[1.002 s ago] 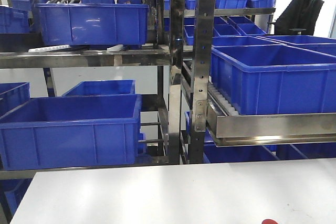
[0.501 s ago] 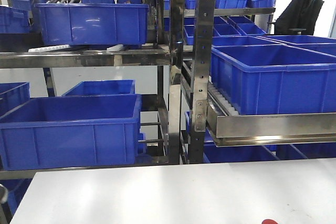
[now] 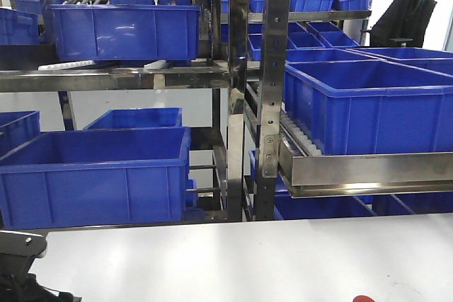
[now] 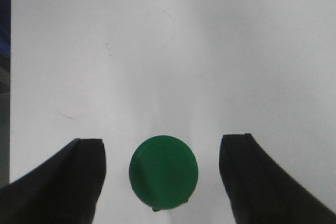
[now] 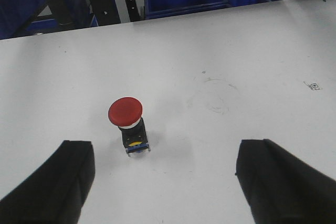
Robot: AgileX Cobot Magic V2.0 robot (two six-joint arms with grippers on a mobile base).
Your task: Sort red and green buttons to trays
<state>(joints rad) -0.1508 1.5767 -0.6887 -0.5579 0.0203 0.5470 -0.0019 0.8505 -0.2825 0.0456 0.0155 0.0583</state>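
The left end effector (image 4: 161, 141) is found released, its two dark fingers (image 4: 79, 177) spread wide over the white surface (image 4: 173, 40). The green button (image 4: 164, 172) is seen between them from directly above, so that little more than its round cap is shown; only small dark bits of the body are visible at the cap's lower rim. A strip of bare surface is left on each side of the cap, and neither finger is touching it. The right end effector (image 5: 167, 148) is likewise found released, nothing being held in it. The red button (image 5: 126, 111) is standing upright on the surface, on the rack side of the right end effector's fingers and apart from both, with its red cap uppermost on a black body that carries a small yellow mark. A faint circular scuff (image 5: 214, 97) is noted on the surface beside the red button, a little nearer to the rack. In the front view, the metal rack (image 3: 272, 68) is seen beyond the far edge of the surface, loaded with deep blue crates (image 3: 95, 175). A sliver of red cap is cut by the bottom edge of that view, well short of the rack. A dark piece of arm hardware (image 3: 20, 245) is visible at the lower left corner, in front of the rack; which part it is cannot be told.
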